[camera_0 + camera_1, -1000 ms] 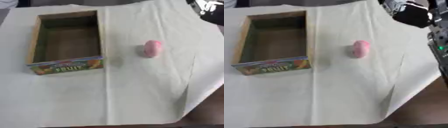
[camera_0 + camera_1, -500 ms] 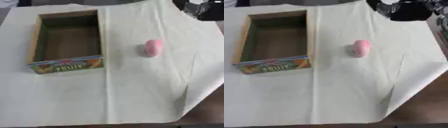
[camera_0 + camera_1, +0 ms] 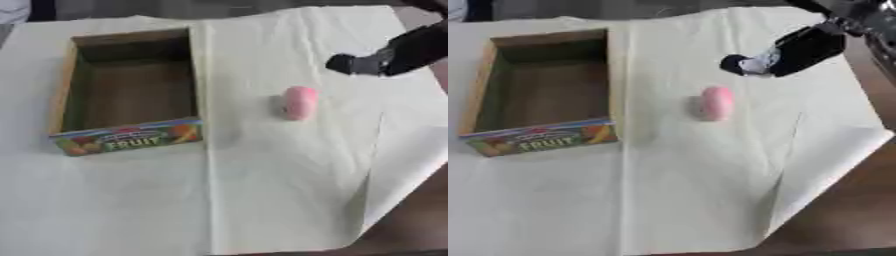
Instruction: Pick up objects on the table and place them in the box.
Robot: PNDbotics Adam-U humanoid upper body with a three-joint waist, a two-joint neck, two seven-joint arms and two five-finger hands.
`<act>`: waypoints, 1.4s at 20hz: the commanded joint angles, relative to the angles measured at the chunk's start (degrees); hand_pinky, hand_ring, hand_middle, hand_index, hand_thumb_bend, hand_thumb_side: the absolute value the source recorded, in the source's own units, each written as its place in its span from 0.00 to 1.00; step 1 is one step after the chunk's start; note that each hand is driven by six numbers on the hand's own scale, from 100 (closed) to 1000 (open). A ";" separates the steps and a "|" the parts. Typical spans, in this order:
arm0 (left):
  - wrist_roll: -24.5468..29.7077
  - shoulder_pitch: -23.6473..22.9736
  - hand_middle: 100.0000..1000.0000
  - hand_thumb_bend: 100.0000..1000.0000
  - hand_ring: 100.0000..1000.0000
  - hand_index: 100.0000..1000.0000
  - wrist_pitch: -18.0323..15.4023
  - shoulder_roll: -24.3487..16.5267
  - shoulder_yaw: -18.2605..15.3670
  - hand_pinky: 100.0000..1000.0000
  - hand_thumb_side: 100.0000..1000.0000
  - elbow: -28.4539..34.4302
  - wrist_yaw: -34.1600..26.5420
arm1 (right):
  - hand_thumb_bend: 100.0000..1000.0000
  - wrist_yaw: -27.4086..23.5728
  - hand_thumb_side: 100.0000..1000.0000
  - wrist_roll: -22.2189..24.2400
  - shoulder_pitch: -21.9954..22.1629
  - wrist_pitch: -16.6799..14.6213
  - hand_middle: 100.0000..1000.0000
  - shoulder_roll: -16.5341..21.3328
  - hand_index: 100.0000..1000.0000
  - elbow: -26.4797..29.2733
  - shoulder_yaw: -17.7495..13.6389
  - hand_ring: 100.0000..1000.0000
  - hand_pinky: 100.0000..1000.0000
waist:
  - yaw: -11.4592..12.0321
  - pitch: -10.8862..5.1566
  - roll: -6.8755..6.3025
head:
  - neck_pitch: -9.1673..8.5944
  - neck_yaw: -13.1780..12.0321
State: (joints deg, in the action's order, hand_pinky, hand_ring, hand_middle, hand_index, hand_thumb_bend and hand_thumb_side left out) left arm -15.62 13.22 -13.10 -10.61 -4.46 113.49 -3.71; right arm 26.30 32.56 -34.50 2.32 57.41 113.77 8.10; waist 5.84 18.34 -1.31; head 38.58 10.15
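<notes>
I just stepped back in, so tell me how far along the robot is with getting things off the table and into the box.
Nothing looks packed yet: the box marked FRUIT shows only its bare bottom. In hand: the right hand comes in from the upper right, above and apart from the pink object, which lies on the cloth to the right of the box; it holds nothing. Left to do: grasping that object and putting it in the box. The left hand is out of view.

Pale cream cloth (image 3: 262, 190) spread over the worktop with soft creases, dark brown worktop (image 3: 842, 210) bare at 4 o'clock past the cloth's folded corner, grey blurred strip along 12 o'clock, even light
</notes>
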 commanded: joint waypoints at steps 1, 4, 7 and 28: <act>0.33 0.34 0.56 0.00 0.59 0.81 -0.06 -1.27 0.18 0.71 0.56 1.10 0.01 | 0.59 -0.82 0.25 4.76 -1.43 0.46 0.80 2.62 0.92 0.82 0.66 0.89 0.84 | 0.11 -1.12 0.15 | -0.92 0.10; 0.41 0.36 0.56 0.00 0.59 0.81 -0.02 -1.27 0.26 0.71 0.57 1.10 -0.05 | 0.60 -0.74 0.22 8.23 -2.60 1.73 0.79 2.90 0.93 0.82 1.92 0.89 0.84 | 0.18 -1.15 0.24 | -0.99 0.23; 0.50 0.36 0.56 0.00 0.59 0.81 0.05 -1.27 0.33 0.71 0.57 1.10 -0.10 | 0.59 -0.31 0.21 10.76 -4.03 3.03 0.78 3.05 0.97 0.82 3.35 0.90 0.84 | 0.22 -1.20 0.34 | -0.88 0.27; 0.93 0.52 0.57 0.00 0.59 0.81 0.24 -0.92 0.64 0.71 0.57 1.10 -0.34 | 0.56 9.17 0.19 17.02 -10.13 12.36 0.78 -2.71 0.94 -6.59 13.47 0.90 0.83 | 1.05 -0.84 0.51 | -1.22 0.60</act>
State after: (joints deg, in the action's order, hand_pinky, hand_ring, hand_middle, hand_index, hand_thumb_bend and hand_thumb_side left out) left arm -14.89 13.23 -12.84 -10.61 -3.77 113.49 -3.98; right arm 34.60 49.29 -43.61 14.07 54.00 107.54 21.75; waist 6.81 18.40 -0.93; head 38.09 10.69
